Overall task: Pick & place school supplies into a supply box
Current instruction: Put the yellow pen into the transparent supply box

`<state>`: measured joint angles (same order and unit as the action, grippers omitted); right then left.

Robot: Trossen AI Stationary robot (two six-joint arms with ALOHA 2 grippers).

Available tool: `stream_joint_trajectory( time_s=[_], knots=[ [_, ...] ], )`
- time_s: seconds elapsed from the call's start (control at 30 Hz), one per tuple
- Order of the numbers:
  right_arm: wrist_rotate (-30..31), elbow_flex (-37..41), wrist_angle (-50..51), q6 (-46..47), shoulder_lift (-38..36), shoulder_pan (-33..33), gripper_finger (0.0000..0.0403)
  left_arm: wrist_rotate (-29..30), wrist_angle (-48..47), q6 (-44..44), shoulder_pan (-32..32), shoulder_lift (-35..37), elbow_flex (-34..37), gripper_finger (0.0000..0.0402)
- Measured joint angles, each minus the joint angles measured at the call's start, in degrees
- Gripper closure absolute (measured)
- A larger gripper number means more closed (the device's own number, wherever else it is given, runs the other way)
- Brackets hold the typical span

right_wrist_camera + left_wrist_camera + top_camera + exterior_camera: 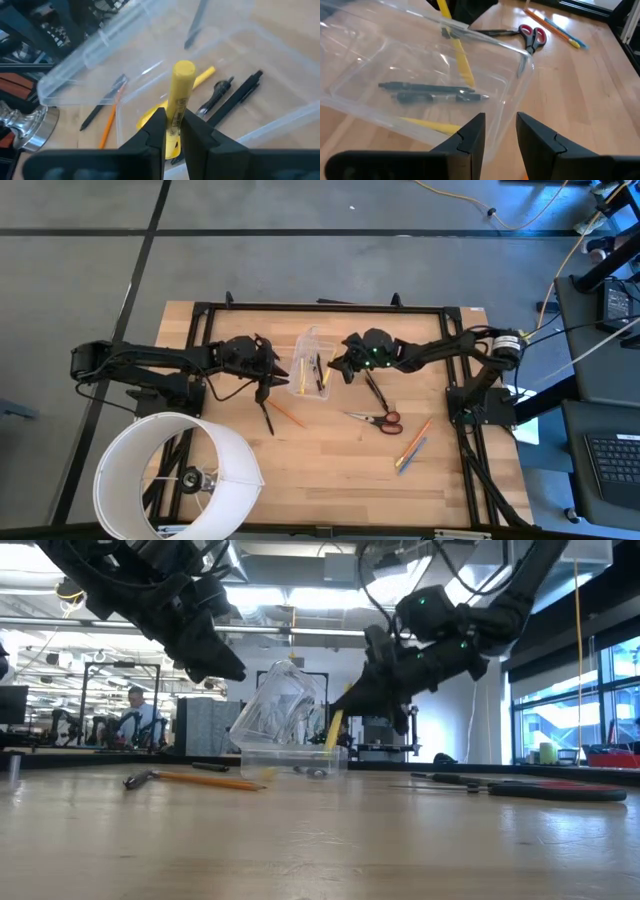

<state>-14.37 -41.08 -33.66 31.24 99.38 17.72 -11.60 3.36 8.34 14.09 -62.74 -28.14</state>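
The clear supply box [310, 367] sits at the table's middle with its lid [275, 700] tilted up. Two black pens [430, 92] and a yellow pencil [202, 76] lie on its floor. My right gripper [337, 366] reaches over the box from the right, shut on a yellow pen [177, 97]. My left gripper [270, 370] stands open at the box's left side, right by the lid's edge [492, 145]. Red-handled scissors [375, 418] lie flat on the table near the box's right. My left gripper is right beside the raised lid's edge; whether a finger touches it, I cannot tell. My right gripper pinches the yellow pen's barrel [174, 117] between its two fingers. The fingers slant down from the table's right. The pen juts past the fingertips, tilted down, its lower end [331, 740] inside the box.
A black pen and an orange pencil [278, 413] lie left of the scissors, another black pen [375, 388] near the right arm, and orange and blue pencils [412, 445] toward the near right. A large white cylinder [175, 475] stands at the near left corner.
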Motion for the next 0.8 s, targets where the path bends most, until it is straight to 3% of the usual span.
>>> stream_joint_trajectory(
  time_s=[0.8],
  knots=[
    [1.2,-0.1,-0.7,-1.7,3.8,0.0,0.0333,0.2,-0.4,1.4,0.0,0.0,0.0,0.0304]
  ],
)
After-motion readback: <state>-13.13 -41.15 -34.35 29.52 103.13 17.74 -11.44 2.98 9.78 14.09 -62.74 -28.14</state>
